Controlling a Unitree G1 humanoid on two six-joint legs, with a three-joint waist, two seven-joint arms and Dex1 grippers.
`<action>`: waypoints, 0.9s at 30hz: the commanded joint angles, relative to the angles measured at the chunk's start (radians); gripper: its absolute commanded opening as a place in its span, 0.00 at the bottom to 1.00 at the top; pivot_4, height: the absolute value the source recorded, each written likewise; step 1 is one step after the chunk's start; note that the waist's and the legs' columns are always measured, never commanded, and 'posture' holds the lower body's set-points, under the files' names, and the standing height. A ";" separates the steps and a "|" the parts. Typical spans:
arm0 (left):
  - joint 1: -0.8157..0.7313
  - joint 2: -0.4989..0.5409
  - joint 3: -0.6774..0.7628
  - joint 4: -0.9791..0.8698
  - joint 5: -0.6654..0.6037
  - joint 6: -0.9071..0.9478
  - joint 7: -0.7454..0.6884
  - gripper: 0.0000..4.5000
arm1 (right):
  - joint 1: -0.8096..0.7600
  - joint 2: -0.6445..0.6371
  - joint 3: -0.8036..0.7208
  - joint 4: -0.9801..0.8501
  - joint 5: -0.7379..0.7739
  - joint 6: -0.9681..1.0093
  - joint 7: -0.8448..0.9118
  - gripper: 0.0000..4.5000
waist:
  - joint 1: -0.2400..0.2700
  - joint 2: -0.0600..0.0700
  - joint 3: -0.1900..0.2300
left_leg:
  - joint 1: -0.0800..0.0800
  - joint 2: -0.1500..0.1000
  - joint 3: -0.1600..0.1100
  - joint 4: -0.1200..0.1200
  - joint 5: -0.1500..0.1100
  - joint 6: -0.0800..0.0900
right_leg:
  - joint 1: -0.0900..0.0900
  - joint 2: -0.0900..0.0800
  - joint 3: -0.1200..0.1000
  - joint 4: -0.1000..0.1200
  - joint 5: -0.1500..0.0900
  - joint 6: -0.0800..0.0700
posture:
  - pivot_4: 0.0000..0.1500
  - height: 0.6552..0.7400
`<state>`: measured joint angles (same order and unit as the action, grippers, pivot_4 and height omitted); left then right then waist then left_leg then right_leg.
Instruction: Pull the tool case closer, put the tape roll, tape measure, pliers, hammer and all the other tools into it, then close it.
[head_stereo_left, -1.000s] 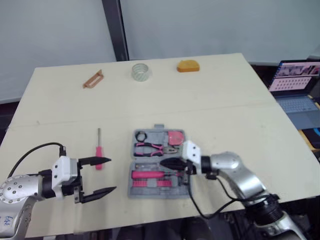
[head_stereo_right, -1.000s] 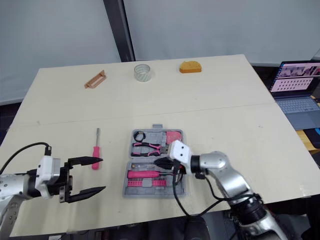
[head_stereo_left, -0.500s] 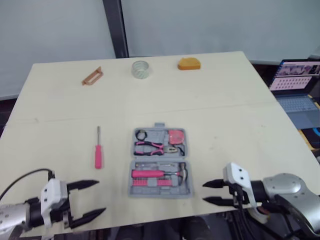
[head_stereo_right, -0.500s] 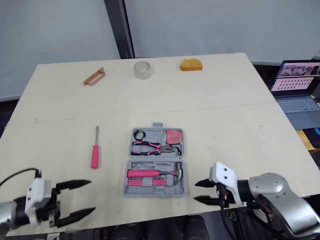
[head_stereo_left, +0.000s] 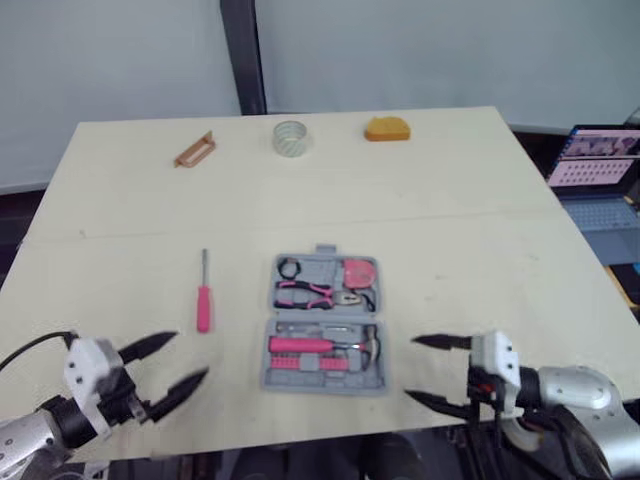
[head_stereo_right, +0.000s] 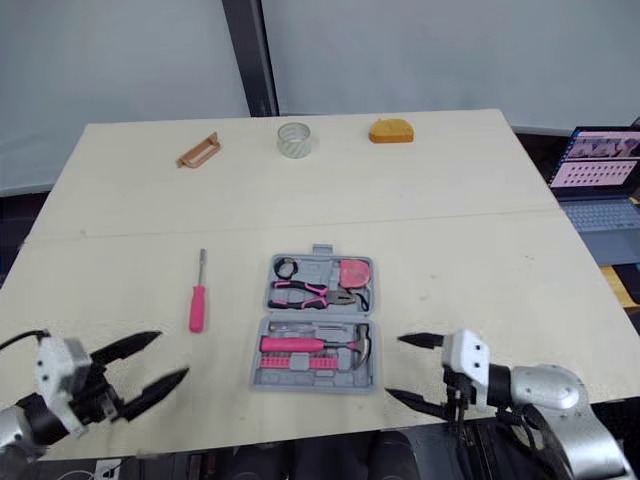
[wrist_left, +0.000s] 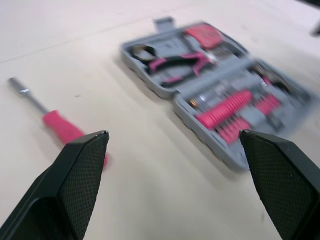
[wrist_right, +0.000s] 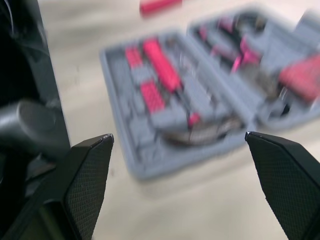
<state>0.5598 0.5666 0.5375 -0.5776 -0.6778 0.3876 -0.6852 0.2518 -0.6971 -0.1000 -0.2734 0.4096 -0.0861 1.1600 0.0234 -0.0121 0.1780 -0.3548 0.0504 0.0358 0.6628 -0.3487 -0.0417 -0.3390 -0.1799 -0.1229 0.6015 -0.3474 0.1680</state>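
1. At the near edge of the table (head_stereo_left: 480, 200), the left gripper (head_stereo_left: 190, 355) hovers with its two black fingers spread wide, holding nothing. It sits off the near-left corner of the tool case (head_stereo_left: 323, 322), apart from it.
2. The right gripper (head_stereo_left: 410, 367) hovers just off the case's near-right corner. Its fingers are also spread and empty, and their tips point toward the case without touching it.
3. The grey tool case lies open and flat between the two grippers, toward the near side of the table, with both halves facing up.
4. The near half of the case holds the hammer (head_stereo_left: 325, 346) with its pink handle, above a row of pink bits.
5. The far half holds the pink-handled pliers (head_stereo_left: 310, 293) and a pink rounded tool (head_stereo_left: 358, 272) beside them.
6. A screwdriver (head_stereo_left: 203, 298) with a pink handle lies on the bare table to the left of the case, apart from it, its shaft pointing away from the robot.
7. Along the far edge, well apart from the case, sit a brown handle-shaped piece (head_stereo_left: 194, 150) on the left, the tape roll (head_stereo_left: 290, 138) in the middle and an orange rounded object (head_stereo_left: 386, 129) to its right.
8. An open laptop (head_stereo_left: 600, 175) stands beyond the table's right side.
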 joint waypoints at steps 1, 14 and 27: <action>0.024 -0.016 0.039 -0.097 -0.043 0.102 0.129 1.00 | 0.045 0.014 -0.036 0.013 0.033 -0.102 0.047 0.99 | 0.000 0.000 0.000 | 0.000 0.000 0.000 0.000 0.000 0.000 | 0.000 0.000 0.000 0.000 0.000 0.000 | 1.00 1.00; -0.454 0.082 0.009 -0.070 -0.078 0.660 0.726 1.00 | 0.029 -0.001 -0.016 0.008 0.013 -0.111 0.028 0.99 | 0.012 0.001 -0.001 | 0.001 0.000 0.000 0.003 0.000 0.000 | 0.000 0.000 0.002 0.003 0.000 -0.001 | 1.00 1.00; -0.758 -0.089 -0.144 0.044 0.048 1.001 0.913 1.00 | -0.025 -0.037 -0.030 -0.016 0.012 -0.052 -0.002 0.99 | 0.002 0.001 0.000 | 0.000 -0.001 0.000 0.003 0.000 0.000 | -0.001 0.000 0.003 0.002 0.000 -0.001 | 1.00 1.00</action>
<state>-0.1866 0.4857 0.3953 -0.5304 -0.6589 1.3859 0.2112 0.2247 -0.7243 -0.1109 -0.2537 0.4087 -0.1431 1.1662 0.0256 -0.0113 0.1777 -0.3549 0.0495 0.0362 0.6656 -0.3488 -0.0419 -0.3404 -0.1795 -0.1203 0.6040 -0.3470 0.1671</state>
